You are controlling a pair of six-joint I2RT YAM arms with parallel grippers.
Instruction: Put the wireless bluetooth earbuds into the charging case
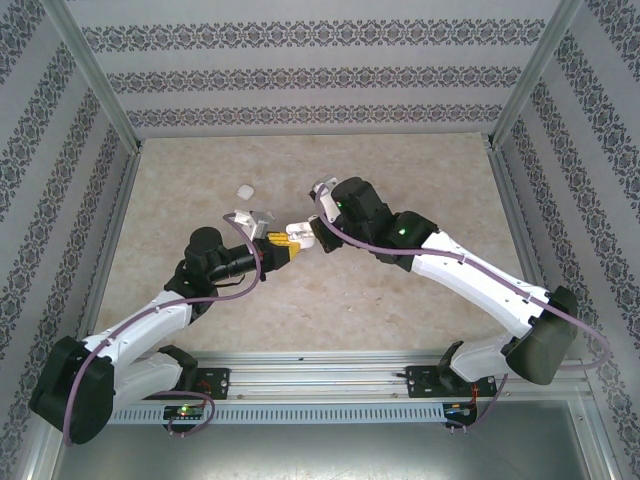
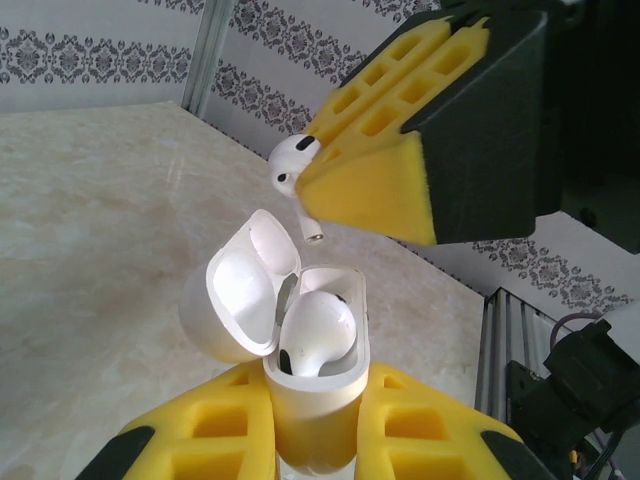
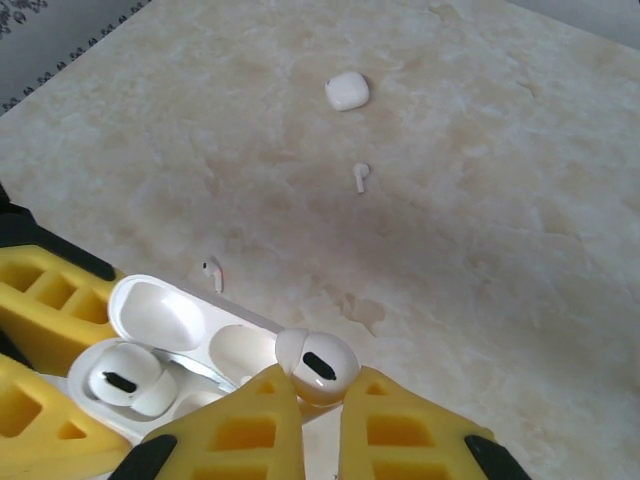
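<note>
- Hand on the left (image 1: 272,244) squeezes the open, shiny white plastic charging case (image 2: 312,405).
- Tiny white plastic earbud (image 2: 318,325) sits inside the case.
- Hand on the right (image 3: 318,395) pinches a second earbud (image 2: 292,162) just above the case.
- Third earbud (image 3: 213,272) lies on the pale table (image 3: 480,200) near that case; fourth earbud (image 3: 361,176) and a shut white case (image 3: 347,91) lie farther off.

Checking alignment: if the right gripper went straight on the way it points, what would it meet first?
Likely the open charging case held by the left gripper; the earbud in the right gripper hangs above its empty slot, though depth is unclear.
</note>
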